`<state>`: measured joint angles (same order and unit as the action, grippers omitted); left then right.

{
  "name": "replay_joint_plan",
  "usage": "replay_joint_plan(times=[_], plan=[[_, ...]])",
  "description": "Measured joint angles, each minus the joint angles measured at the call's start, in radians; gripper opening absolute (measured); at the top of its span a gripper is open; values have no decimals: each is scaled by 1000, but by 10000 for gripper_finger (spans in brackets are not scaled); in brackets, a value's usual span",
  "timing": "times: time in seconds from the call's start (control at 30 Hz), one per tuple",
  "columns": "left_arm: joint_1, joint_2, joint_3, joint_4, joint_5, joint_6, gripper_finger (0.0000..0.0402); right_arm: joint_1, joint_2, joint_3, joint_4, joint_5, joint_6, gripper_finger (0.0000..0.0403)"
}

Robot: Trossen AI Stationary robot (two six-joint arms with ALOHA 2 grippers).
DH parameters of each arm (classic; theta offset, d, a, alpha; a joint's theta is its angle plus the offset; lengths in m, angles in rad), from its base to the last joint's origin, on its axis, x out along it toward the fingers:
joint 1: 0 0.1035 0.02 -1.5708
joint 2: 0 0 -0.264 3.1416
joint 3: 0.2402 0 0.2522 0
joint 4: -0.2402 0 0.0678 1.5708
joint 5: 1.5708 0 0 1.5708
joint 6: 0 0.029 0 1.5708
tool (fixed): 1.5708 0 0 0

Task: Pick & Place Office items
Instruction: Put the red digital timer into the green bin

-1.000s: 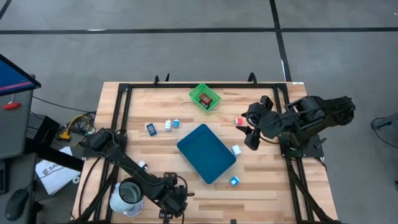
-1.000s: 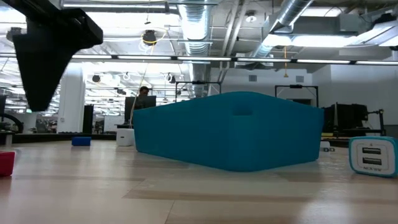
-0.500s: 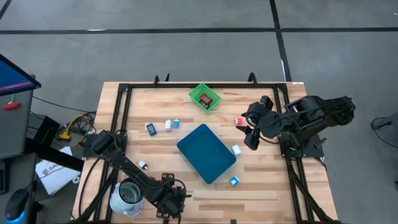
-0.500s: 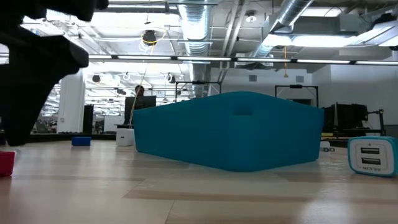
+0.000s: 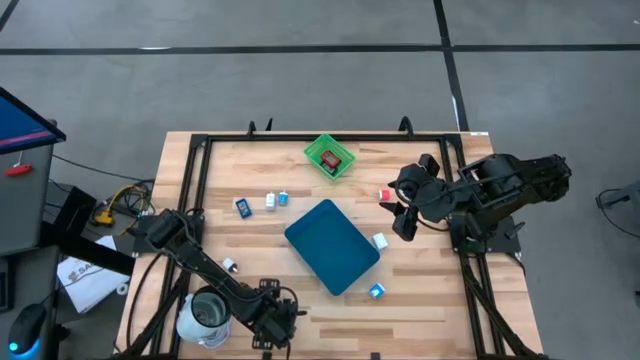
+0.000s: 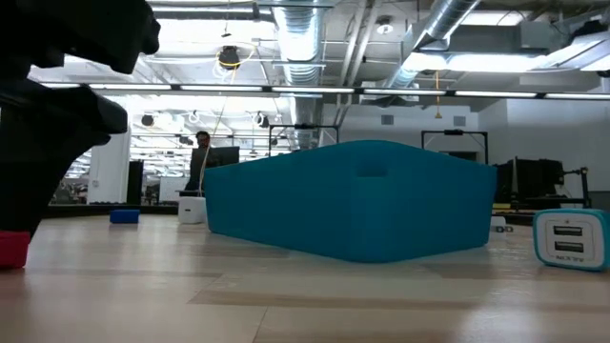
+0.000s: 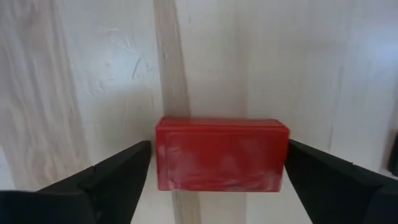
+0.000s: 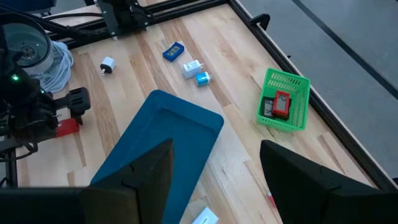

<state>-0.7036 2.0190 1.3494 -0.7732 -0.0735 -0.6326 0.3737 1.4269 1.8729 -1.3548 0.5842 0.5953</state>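
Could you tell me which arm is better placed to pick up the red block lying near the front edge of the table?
The left. Its gripper hangs open right over the red block, one of its fingers on each side. The right gripper waits open beyond the teal board, far from it.

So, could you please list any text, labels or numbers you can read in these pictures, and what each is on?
None can be read.
Paper on the floor beside the table: dark print, too small and partly cut off.
White-and-blue block: two slots, no lettering.
Red block between the left gripper fingers: blank.
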Motion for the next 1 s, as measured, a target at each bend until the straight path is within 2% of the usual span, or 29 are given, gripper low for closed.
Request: replay_joint_plan(times=[0.23,0.43,0.6,0.8,1.0], plan=[[1,-3,-10,5,-5,-8,286,0,0,0,0,0,0,227],[23,-19,-13,9,-7,-49,283,0,0,0,0,0,0,225],[59,-102,-14,21,-88,-107,299,0,0,0,0,-1,8,225],[122,-256,-13,32,-220,-136,285,7,0,0,-2,-1,27,225],[249,-386,-12,28,-354,-116,297,29,0,0,-6,22,59,225]])
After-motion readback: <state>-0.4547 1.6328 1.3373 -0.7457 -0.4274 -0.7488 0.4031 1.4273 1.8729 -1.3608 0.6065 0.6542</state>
